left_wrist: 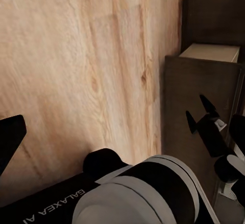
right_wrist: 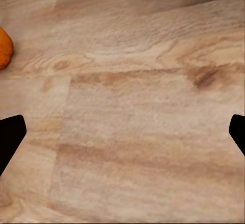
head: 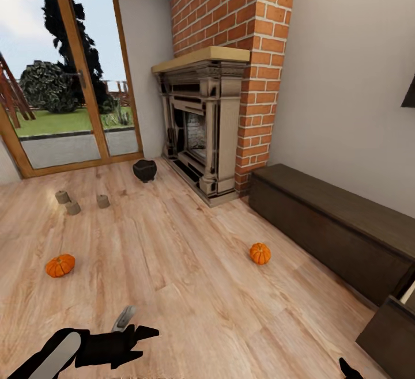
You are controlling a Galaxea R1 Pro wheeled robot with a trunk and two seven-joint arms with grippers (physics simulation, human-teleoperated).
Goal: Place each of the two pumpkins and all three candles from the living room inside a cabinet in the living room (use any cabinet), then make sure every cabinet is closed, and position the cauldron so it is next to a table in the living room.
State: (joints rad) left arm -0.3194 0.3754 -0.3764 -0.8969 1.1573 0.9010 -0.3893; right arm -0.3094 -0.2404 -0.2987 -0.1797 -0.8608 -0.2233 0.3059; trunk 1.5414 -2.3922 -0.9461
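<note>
Left hand black, low over pale plank floor, fingers spread, empty. Right hand also splayed, grasping nothing. Ribbed orange pumpkins on floor; three stubby tan candles, possibly upright, and black bulging cauldron farther off near stone fireplace. Dark wood cabinet along wall.

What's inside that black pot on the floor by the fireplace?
You can't tell. The cauldron stands on the wooden floor by the fireplace, and its mouth looks dark, so anything inside is hidden.

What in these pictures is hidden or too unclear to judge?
- Head view: the long cabinet runs past the right edge, so its near end is cut off.
- Head view: the candles are too small to show wicks.
- Right wrist view: a pumpkin is cut by the edge.
- Head view: the right gripper is mostly below the bottom edge.
</note>
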